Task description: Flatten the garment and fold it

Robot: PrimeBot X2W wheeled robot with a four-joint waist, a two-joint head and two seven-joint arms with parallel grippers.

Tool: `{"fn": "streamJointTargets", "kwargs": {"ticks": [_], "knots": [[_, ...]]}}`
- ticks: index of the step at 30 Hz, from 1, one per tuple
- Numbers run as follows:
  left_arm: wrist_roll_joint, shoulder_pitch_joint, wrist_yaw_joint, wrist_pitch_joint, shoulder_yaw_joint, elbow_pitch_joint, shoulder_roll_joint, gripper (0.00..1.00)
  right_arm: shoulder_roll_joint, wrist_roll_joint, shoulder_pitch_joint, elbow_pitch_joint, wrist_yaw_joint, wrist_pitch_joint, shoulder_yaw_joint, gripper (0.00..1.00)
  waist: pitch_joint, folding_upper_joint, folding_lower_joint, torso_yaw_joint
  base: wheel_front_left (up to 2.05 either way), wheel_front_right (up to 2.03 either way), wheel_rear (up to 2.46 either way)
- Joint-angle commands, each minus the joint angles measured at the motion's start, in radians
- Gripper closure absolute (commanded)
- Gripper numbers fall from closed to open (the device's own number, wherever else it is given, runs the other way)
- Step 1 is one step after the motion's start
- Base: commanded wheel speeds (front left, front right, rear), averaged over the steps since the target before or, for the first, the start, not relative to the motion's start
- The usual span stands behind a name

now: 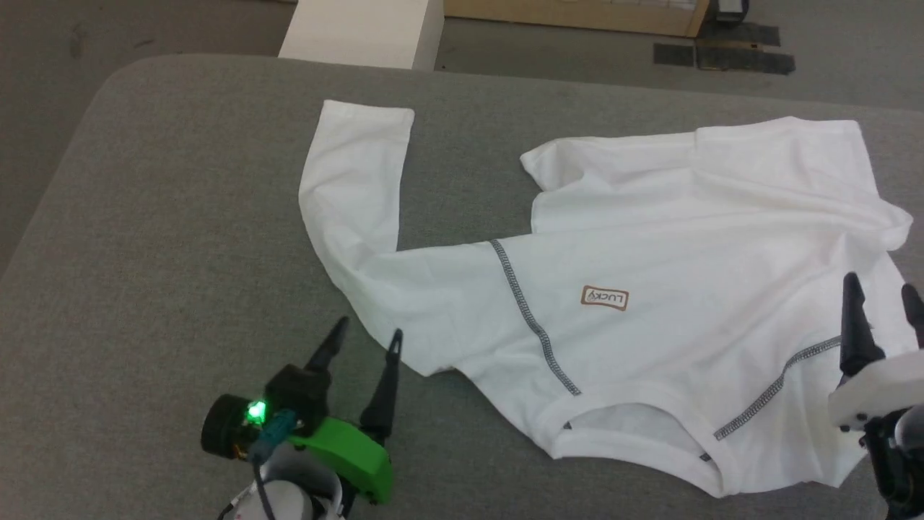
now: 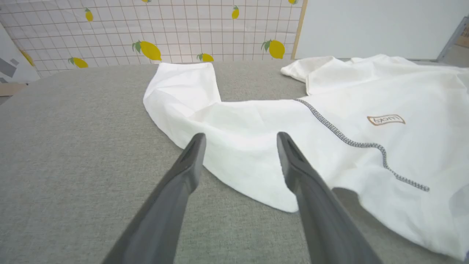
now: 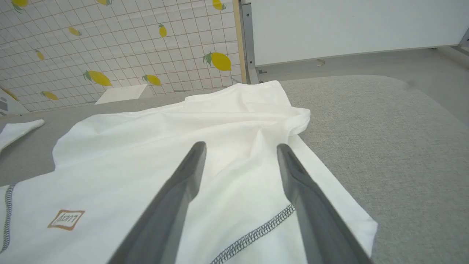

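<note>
The white long-sleeved garment lies spread on the grey table, neck opening toward me, with dark zigzag stitching and a small brown logo on the chest. One sleeve bends up at the left; the other side is bunched at the right. My left gripper is open well above the table beside the sleeve's lower edge, the garment between and beyond its fingers. My right gripper is open over the garment's right shoulder area, holding nothing.
A rigid white box stands beyond the table's far edge, with a wooden board behind it. A lemon-patterned wall backs the scene. The table's rounded left corner and bare grey surface lie left of the sleeve.
</note>
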Motion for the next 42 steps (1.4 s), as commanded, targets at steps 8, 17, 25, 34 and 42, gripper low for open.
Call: {"fn": "streamJointTargets", "kwargs": {"ticks": [8, 17, 25, 34, 42], "knots": [[0.041, -0.029, -0.014, 0.247, -0.152, 0.046, 0.081, 0.0, 0.015, 0.068, 0.152, -0.105, -0.002, -0.027, 0.054, 0.0, -0.037, -0.0001, 0.0, -0.097, 0.0, 0.0, 0.0], [0.029, -0.084, -0.016, 0.34, -0.209, 0.024, 0.126, 0.0, 0.016, 0.103, 0.162, -0.112, -0.002, -0.04, 0.104, 0.0, -0.003, -0.0001, 0.0, -0.163, 0.0, 0.0, 0.0], [-0.053, -0.099, -0.016, 0.361, -0.282, 0.011, 0.146, 1.0, 0.016, 0.111, 0.158, -0.097, -0.002, -0.051, 0.108, 0.0, -0.004, -0.0001, 0.0, -0.181, 0.0, 0.0, 0.0], [-0.112, -0.055, 0.053, 0.291, -0.199, -0.018, 0.156, 1.0, 0.016, 0.119, 0.172, -0.088, -0.002, -0.047, 0.099, 0.0, -0.041, -0.0001, 0.0, -0.164, 0.0, 0.0, 0.0], [-0.182, 0.057, 0.183, 0.23, -0.027, -0.033, 0.208, 1.0, 0.016, 0.121, 0.225, -0.072, -0.002, 0.101, 0.125, 0.0, -0.053, -0.0001, 0.0, -0.126, 0.0, 0.0, 0.0]]}}
